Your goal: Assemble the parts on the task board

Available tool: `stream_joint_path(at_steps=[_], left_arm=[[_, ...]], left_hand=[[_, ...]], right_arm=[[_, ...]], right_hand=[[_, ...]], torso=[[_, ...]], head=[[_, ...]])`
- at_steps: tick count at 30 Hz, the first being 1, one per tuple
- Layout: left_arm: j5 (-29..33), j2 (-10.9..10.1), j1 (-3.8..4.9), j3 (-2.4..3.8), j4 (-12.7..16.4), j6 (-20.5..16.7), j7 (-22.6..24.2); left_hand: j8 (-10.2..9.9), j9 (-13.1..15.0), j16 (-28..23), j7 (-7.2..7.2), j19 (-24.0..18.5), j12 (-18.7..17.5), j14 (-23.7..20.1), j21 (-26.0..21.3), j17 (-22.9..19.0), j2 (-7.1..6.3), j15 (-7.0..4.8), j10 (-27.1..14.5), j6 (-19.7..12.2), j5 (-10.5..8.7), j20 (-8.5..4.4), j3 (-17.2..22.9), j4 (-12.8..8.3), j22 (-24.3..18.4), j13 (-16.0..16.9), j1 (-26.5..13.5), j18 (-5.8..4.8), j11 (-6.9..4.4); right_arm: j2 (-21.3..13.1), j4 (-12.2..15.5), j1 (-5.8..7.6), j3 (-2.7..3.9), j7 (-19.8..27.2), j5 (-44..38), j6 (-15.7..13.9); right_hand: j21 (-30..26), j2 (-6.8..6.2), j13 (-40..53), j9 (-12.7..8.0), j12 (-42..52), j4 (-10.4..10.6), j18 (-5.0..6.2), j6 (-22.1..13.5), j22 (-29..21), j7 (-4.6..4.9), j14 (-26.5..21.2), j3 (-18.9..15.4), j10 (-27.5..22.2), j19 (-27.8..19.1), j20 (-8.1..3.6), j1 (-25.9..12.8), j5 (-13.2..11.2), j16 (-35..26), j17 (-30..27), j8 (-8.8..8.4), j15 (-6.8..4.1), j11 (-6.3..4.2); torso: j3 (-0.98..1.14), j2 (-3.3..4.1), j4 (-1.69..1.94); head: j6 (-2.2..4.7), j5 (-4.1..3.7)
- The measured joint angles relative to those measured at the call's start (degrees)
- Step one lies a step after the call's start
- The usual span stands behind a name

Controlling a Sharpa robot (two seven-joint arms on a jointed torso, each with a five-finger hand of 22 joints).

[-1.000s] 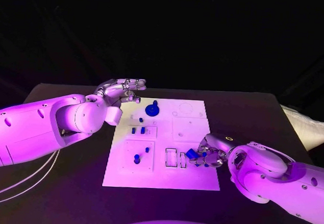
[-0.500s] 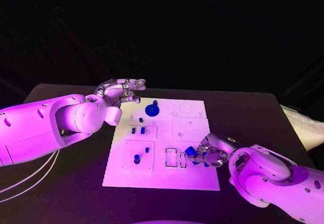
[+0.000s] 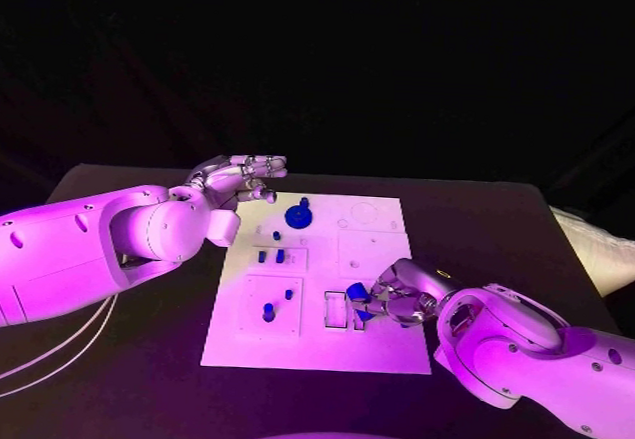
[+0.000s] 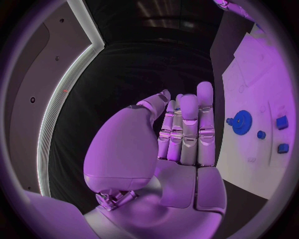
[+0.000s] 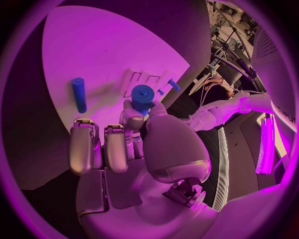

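The small blue part (image 5: 142, 96) sits pinched at the fingertips of the right hand (image 3: 397, 303), carried just above the near middle of the task board (image 3: 374, 355), beside the two narrow rectangular slots (image 3: 345, 309); from the right wrist view it looks like a short, stubby cylinder, held by its sides with its flat end free. I'd judge it light and rigid, smooth plastic that could slip or twist if squeezed off-centre; the sides are the sensible place to hold it, leaving the end clear for seating. Another blue piece, a longer peg (image 5: 78, 94), lies loose on the board near that hand. Further up the board stands a blue gear (image 3: 299, 216) towards the far edge, with a few small blue pieces (image 3: 268, 257) seated in recesses along the board's left half. The left hand (image 3: 238, 179) hovers off the board's far left corner, above the tabletop (image 3: 146, 194), holding nothing; its fingers stand straight and close together in the left wrist view.
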Motion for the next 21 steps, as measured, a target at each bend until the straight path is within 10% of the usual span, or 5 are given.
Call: stream_joint_path(at_steps=[16, 21], left_arm=[[0.0, 0.1, -0.01, -0.01, 0.1, 0.0, 0.0], [0.0, 0.1, -0.01, -0.01, 0.1, 0.0, 0.0]], left_hand=[[0.0, 0.0, 0.0, 0.0, 0.0, 0.0, 0.0, 0.0, 0.0, 0.0, 0.0, 0.0, 0.0, 0.0, 0.0, 0.0, 0.0, 0.0, 0.0, 0.0, 0.0, 0.0], [0.0, 0.0, 0.0, 0.0, 0.0, 0.0, 0.0, 0.0, 0.0, 0.0, 0.0, 0.0, 0.0, 0.0, 0.0, 0.0, 0.0, 0.0, 0.0, 0.0, 0.0, 0.0]], right_arm=[[4.1, -2.2, 0.0, 0.07, -0.7, 2.0, 4.1], [4.7, -2.7, -0.04, 0.03, -1.1, 1.8, 4.2]], right_hand=[[0.0, 1.96, 0.5, 2.0, -0.2, 0.0, 0.0, 0.6, 0.0, 0.24, 0.0, -2.0, 0.5, 0.0, 0.0, -1.2, -0.1, 0.0, 0.0, 0.61, -0.41, -0.75], [0.0, 2.12, 0.7, 2.8, -0.6, 0.0, 0.01, 2.3, 0.0, -1.27, -0.1, -4.4, 1.1, -0.2, -0.21, -4.6, -5.0, 0.0, 0.0, 0.77, -0.53, -1.37]], torso=[[-0.04, 0.02, 0.02], [-0.01, 0.03, -0.01]], head=[[-0.07, 0.35], [-0.07, 0.44]])
